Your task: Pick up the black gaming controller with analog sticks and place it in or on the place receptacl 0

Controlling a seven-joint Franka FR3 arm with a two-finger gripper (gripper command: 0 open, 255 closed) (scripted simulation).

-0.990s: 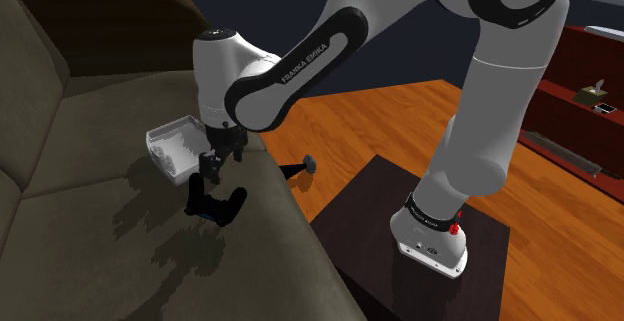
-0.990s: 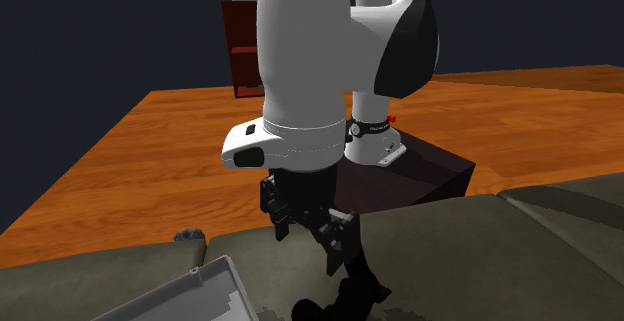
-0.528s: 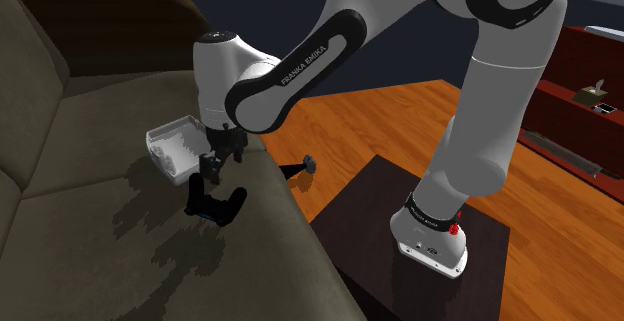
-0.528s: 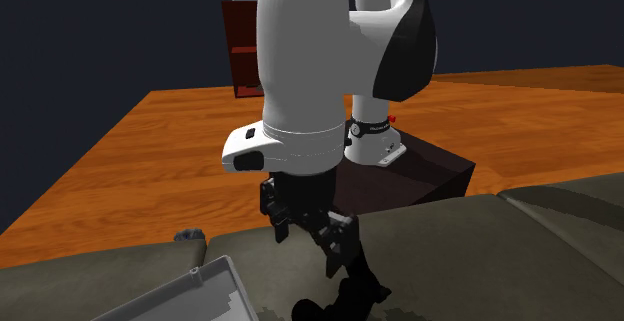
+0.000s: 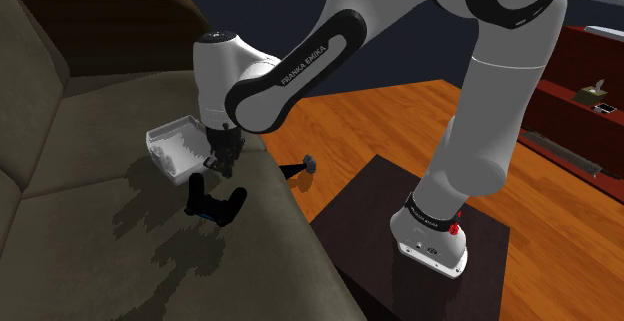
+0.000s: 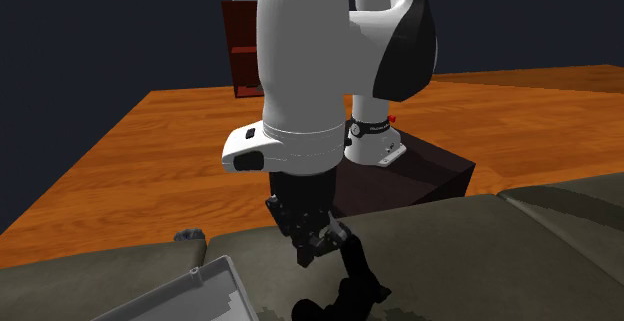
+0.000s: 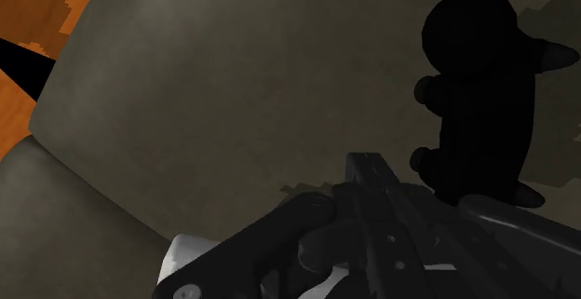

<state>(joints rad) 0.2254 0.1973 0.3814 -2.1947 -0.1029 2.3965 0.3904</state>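
In the shoulder view the black controller [image 5: 213,205] lies on the sofa seat [image 5: 100,239] at about 7 o'clock from our hand [image 5: 222,162] — just below, seemingly apart — long axis roughly 10-to-4. The hand is pressed together.

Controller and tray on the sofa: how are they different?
The controller is black; the tray is white. The controller is curvy with two handles; the tray is boxy with low walls. Both lie on the sofa seat.
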